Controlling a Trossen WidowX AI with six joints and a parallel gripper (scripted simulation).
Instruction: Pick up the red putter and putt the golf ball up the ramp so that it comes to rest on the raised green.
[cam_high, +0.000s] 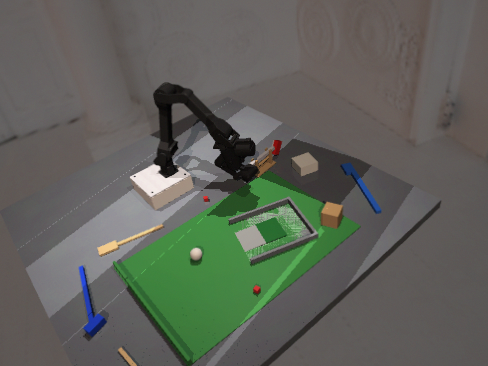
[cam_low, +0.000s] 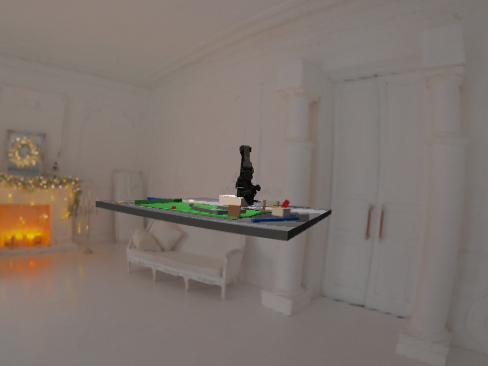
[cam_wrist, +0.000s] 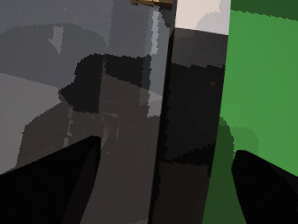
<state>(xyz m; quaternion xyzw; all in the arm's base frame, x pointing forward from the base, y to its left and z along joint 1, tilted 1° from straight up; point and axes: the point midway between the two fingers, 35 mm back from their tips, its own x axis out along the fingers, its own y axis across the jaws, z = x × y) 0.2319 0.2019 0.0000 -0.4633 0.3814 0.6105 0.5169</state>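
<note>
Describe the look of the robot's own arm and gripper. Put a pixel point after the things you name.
The arm (cam_high: 192, 107) (cam_low: 245, 167) is black all over, built of slim links with bulkier, rounded joints. Its gripper (cam_high: 254, 169) (cam_wrist: 169, 153) is black too, with two fingers that narrow to blunt tips. No cables, stripes or lettering can be made out on either.
</note>
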